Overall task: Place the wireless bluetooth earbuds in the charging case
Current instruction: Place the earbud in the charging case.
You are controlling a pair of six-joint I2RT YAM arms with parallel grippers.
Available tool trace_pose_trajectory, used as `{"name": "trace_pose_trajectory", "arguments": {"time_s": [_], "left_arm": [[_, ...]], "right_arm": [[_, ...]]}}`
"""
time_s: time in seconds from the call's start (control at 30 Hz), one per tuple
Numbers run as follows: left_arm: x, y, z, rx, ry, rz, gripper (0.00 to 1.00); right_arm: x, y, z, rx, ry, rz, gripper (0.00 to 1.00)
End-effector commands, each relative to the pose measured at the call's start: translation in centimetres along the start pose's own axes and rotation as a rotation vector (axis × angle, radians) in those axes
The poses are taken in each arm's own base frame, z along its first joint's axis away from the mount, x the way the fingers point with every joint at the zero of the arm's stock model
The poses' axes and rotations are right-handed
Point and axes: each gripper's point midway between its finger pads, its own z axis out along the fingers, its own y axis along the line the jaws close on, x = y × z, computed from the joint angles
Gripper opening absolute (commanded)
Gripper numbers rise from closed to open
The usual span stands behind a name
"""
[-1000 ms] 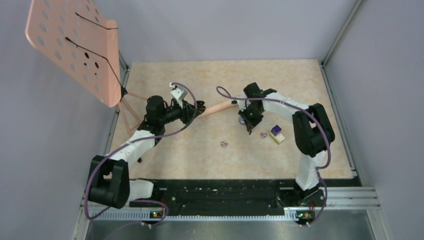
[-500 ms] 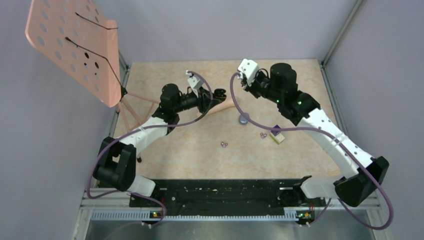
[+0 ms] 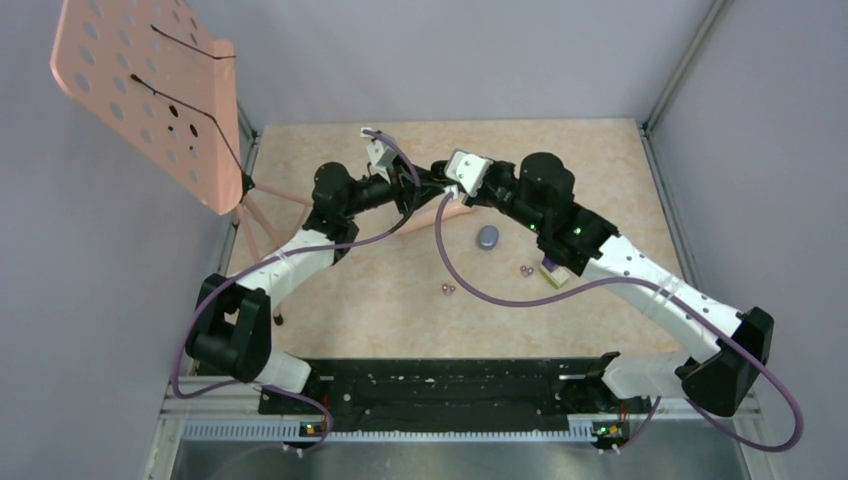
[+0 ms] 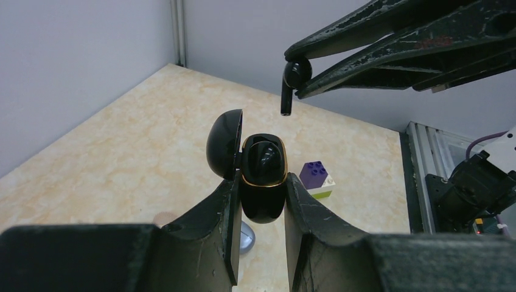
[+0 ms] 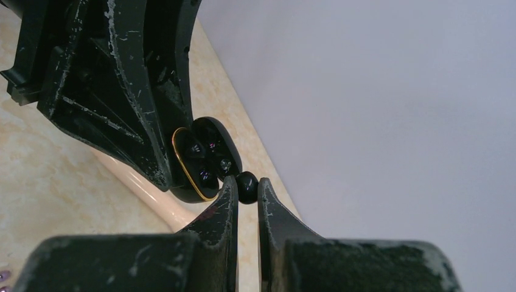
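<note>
A black charging case with a gold rim hangs above the table with its lid swung open, and my left gripper is shut on its body. Just above and right of the case's mouth, my right gripper is shut on a black earbud whose stem points down. The right wrist view shows that earbud almost touching the case. From above, both grippers meet at the table's far middle. Small pinkish-purple earbuds lie on the table in two pairs.
A purple-and-cream block lies half under my right arm. A lilac-grey oval object rests on the table below the grippers. A pink perforated music stand stands at the far left, and a pink cylinder lies on the table under the case.
My right arm has lifted from the table and swung left, bringing the black earbud up to the open case. The left gripper has carried the case slightly right and farther back.
</note>
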Motion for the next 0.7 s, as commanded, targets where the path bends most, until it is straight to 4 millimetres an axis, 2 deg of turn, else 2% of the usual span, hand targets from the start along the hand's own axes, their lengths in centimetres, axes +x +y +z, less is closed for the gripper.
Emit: {"name": "trace_pose_trajectory", "arguments": {"time_s": [0.0,0.67], "left_arm": [[-3.7,-1.4,0.2,0.052,-0.09,0.084,0.0],[-3.9,-1.6,0.1,0.051,-0.1,0.095,0.0]], "right_arm": [[-2.0,-1.9,0.3,0.068,-0.047,-0.025,0.0],[-1.1,0.2,1.3,0.005,-0.036,-0.077,0.0]]}}
